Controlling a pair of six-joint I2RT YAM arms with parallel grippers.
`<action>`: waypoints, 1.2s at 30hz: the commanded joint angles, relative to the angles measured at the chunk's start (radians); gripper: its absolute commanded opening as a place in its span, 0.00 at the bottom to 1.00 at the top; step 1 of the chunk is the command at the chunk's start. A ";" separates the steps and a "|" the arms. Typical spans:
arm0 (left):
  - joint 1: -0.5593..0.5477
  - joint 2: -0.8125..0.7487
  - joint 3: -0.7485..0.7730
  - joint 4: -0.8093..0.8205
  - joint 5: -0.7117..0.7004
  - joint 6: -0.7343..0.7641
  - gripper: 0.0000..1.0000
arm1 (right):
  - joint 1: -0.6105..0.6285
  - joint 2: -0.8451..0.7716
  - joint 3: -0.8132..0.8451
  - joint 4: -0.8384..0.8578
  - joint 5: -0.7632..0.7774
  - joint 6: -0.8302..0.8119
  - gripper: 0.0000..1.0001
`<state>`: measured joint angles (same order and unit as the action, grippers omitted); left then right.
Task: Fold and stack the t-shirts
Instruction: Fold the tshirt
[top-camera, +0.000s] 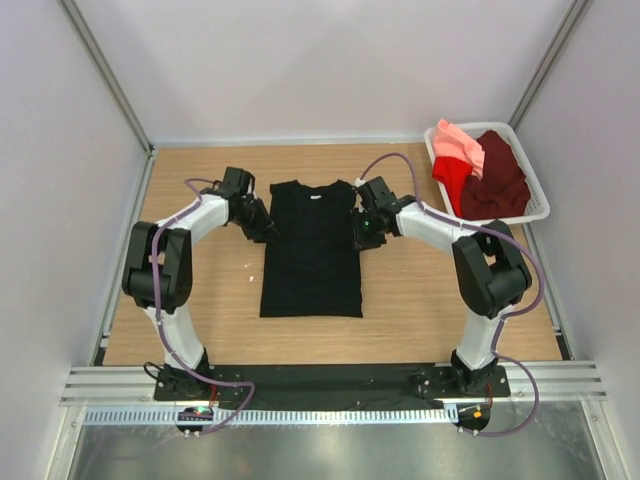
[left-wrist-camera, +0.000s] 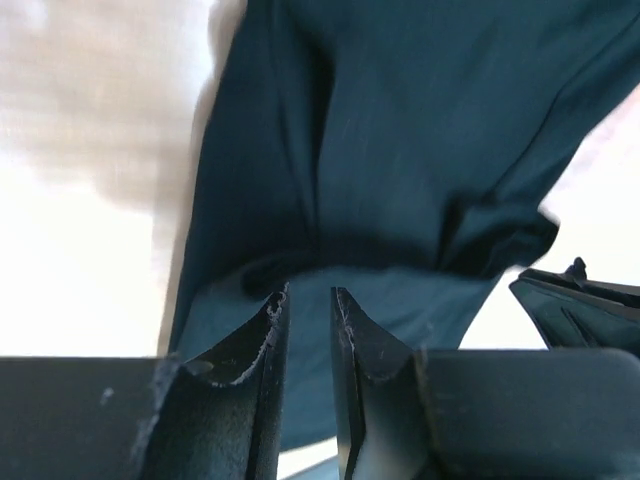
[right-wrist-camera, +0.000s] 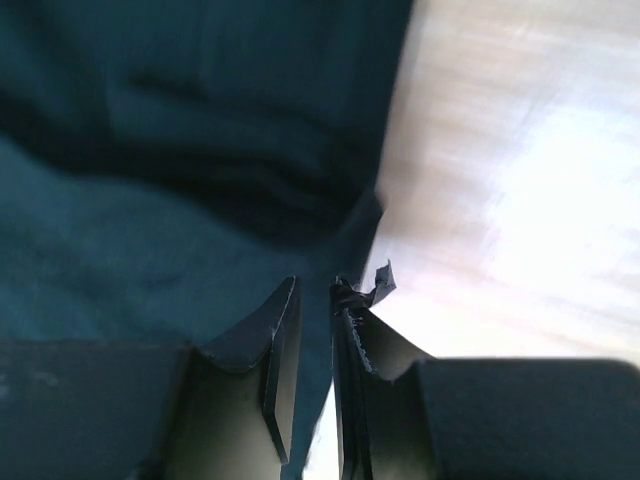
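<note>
Over black t-shirt (top-camera: 311, 255), left fingers (left-wrist-camera: 255, 350) and right fingers (right-wrist-camera: 262, 345) near-closed

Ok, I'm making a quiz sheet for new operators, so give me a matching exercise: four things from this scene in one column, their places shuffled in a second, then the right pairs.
Things:
1 black t-shirt
2 maroon t-shirt
3 left gripper
4 right gripper

Places:
A in the white basket at the far right corner
B at the black t-shirt's left edge
C spread flat on the table
D at the black t-shirt's right edge

Pairs: 1-C, 2-A, 3-B, 4-D
</note>
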<state>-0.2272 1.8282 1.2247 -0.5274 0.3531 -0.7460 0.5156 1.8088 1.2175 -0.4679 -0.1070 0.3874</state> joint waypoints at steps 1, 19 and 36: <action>0.009 0.054 0.076 -0.009 -0.051 0.037 0.24 | -0.029 0.030 0.071 0.043 -0.028 -0.042 0.25; 0.026 0.051 0.226 -0.221 -0.328 0.051 0.32 | -0.054 0.091 0.174 -0.001 0.091 -0.027 0.31; 0.138 0.250 0.479 -0.010 0.041 0.105 0.38 | -0.195 0.225 0.335 0.256 -0.094 0.031 0.41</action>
<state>-0.1165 2.0163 1.6367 -0.5888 0.2867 -0.6674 0.3351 1.9751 1.4864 -0.3157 -0.1402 0.4213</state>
